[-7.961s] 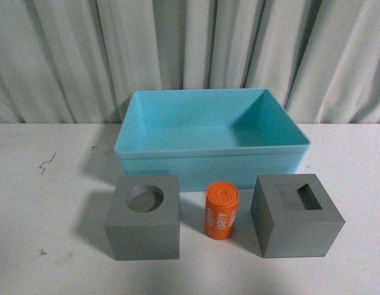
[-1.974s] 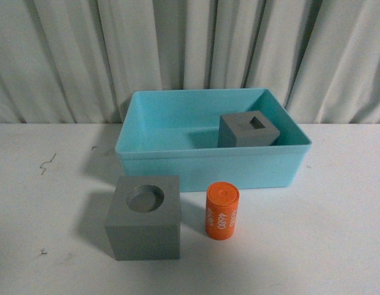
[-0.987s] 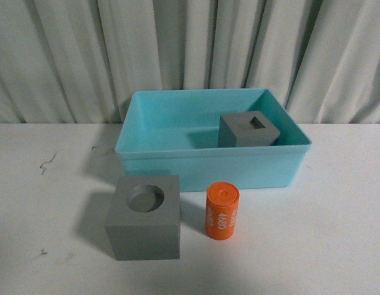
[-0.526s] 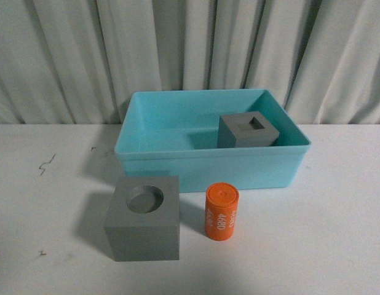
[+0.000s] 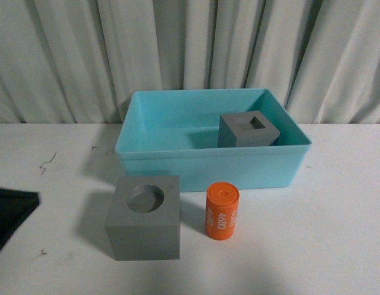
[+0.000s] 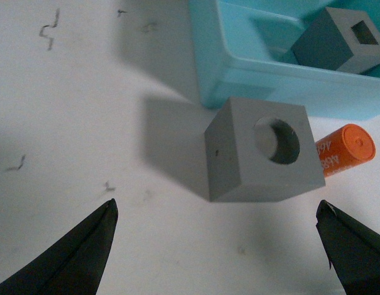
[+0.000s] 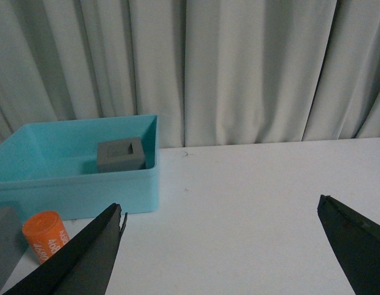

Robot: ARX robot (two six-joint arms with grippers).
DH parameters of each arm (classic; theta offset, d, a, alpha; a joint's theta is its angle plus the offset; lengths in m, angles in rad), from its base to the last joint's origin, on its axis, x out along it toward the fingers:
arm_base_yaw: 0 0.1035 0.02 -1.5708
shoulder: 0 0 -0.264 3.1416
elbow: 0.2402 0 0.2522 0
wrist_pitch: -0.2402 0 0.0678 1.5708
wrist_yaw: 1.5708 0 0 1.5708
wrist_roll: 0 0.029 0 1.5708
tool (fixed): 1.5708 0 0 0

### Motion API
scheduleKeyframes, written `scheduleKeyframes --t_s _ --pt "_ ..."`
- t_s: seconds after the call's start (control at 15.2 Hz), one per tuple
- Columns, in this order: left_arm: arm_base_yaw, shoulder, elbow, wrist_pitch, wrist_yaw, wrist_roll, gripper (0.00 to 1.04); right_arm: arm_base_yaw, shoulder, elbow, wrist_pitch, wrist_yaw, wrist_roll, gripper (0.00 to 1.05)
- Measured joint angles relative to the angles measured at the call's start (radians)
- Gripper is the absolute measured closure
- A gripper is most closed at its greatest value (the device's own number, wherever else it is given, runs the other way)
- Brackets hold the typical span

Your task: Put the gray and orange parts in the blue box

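The blue box (image 5: 211,167) stands at the table's middle back. The gray cube with the square hole (image 5: 248,130) sits inside it, at its right. The gray cube with the round hole (image 5: 144,218) stands on the table in front of the box, and the orange cylinder (image 5: 222,211) is upright just right of it. My left gripper (image 6: 216,212) is open and empty, above the table just short of the round-hole cube (image 6: 261,150); the cylinder (image 6: 344,149) shows beyond the cube. My right gripper (image 7: 221,206) is open and empty, over bare table right of the box (image 7: 73,184).
A dark part of my left arm (image 5: 8,212) shows at the left edge of the front view. A pleated gray curtain (image 5: 190,49) hangs behind the white table (image 5: 337,233). Small dark marks (image 5: 48,163) dot the table's left side.
The square-hole cube went from the table's right front into the box. In the last half second a dark part of my left arm has come into view at the left edge.
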Motion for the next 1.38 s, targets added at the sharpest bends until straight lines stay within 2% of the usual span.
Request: scheduleKeyframes --t_s 0.13,0.26,0.59,1.38 --pt "-0.03 0.277 0.094 0.182 0.016 0.024 0.07 0.0 0.0 0.0 0.0 0.0 0.0 0.06" --pt "-0.031 0.45 0.156 0.252 0.03 0.048 0.07 0.0 0.0 0.0 0.0 0.0 0.0 0.06" --pt "0.0 0.654 0.279 0.296 0.055 0.097 0.07 0.0 0.0 0.0 0.0 0.0 0.0 0.06" --pt "-0.006 0.81 0.377 0.314 0.063 0.122 0.07 0.0 0.0 0.0 0.0 0.0 0.0 0.06"
